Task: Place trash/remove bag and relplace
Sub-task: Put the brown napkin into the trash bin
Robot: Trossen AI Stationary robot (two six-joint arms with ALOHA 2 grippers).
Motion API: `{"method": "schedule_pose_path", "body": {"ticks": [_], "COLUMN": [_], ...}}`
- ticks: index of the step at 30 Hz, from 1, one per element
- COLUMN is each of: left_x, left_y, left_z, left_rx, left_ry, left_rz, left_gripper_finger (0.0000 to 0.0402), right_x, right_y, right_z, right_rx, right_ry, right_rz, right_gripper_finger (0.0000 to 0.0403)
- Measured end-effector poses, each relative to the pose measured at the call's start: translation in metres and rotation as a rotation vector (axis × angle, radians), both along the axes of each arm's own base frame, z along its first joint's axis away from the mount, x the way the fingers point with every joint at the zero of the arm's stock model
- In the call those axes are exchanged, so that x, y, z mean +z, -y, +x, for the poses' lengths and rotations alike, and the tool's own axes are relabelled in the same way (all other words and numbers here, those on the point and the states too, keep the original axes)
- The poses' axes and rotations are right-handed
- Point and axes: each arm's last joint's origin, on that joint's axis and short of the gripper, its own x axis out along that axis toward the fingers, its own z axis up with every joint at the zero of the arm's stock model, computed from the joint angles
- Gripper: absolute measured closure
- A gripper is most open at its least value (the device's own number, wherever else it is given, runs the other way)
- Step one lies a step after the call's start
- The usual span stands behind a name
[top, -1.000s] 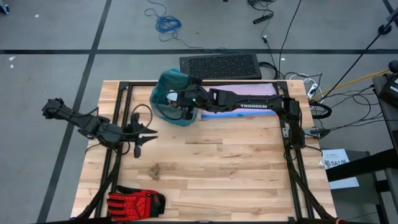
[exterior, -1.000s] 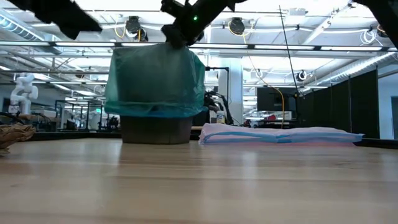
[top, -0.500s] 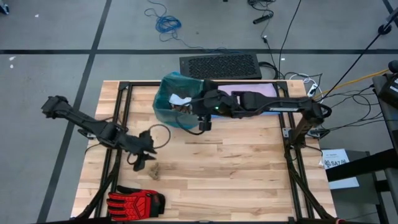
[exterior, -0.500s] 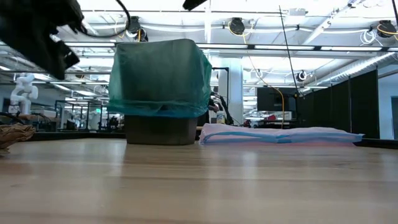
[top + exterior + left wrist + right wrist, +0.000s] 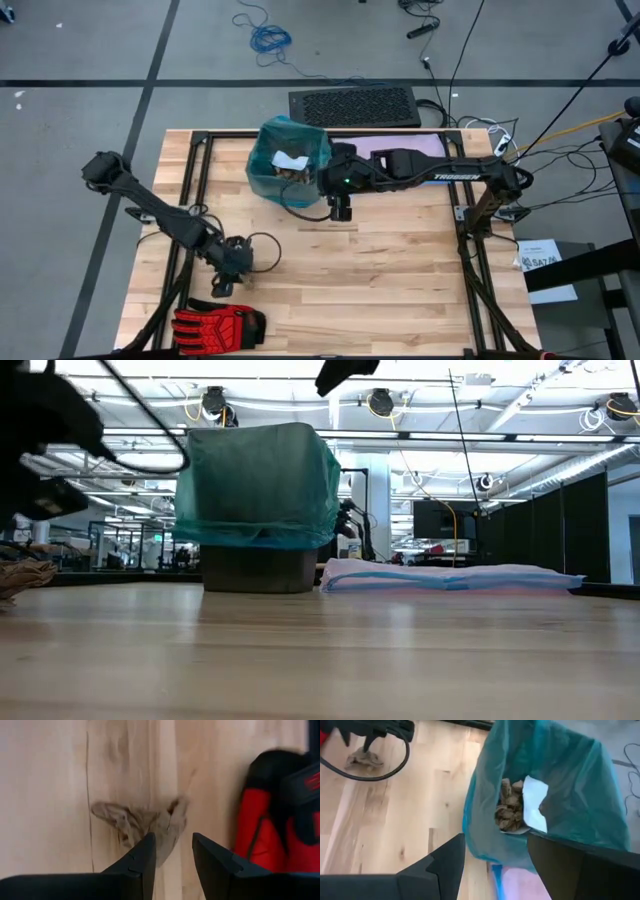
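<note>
Two matte-black jointed arms, white lettering, apparently TROSSEN, on the right arm (image 5: 440, 172)

The left arm reaches from the far left side toward the near left part of the desk. It bends at the elbow and slopes down low. Its end effector, the left end effector (image 5: 221, 287), points down at the desk top. In the left wrist view its two dark fingers (image 5: 142, 857) are apart, with a gap between them.

The right arm comes in from the right side and stretches flat across the back of the desk. The right end effector (image 5: 341, 211) hangs above the desk near the middle. In the right wrist view its fingers (image 5: 447, 857) are spread wide and hold nothing.
</note>
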Motion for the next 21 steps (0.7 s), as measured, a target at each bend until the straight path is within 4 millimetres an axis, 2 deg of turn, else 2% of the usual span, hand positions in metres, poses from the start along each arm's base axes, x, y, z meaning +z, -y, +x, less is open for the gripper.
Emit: {"method": "schedule_pose_path", "body": {"ticks": [10, 12, 14, 17, 19, 21], "left_x": [-0.033, -0.037, -0.038, -0.028, -0.014, 0.009], "left_y": [0.007, 0.008, 0.008, 0.006, 0.002, -0.004], "left_z": [0.012, 0.016, 0.017, 0.020, 0.023, 0.029], "left_rx": [0.024, 0.038, 0.049, 0.001, -0.003, 0.021], "left_ry": [-0.094, -0.091, -0.077, -0.018, 0.037, 0.116], "left_rz": [0.125, 0.143, 0.167, 0.227, 0.285, 0.337], "left_gripper_finger": [0.0279, 0.0290, 0.0318, 0.0379, 0.0388, 0.0390], "right_x": [-0.001, -0.002, -0.003, -0.008, -0.009, -0.011], "right_y": [-0.012, -0.013, -0.014, -0.016, -0.019, -0.023], "right_z": [0.001, 0.001, -0.001, -0.005, -0.007, -0.011], "right_rx": [0.045, 0.045, 0.049, 0.121, 0.155, 0.174], "right_ry": [-0.007, -0.015, -0.034, -0.111, -0.137, -0.175], "right_rz": [-0.012, -0.013, -0.014, -0.009, 0.012, 0.023], "right_gripper_finger": [0.0195, 0.0195, 0.0195, 0.0195, 0.0195, 0.0195]}}
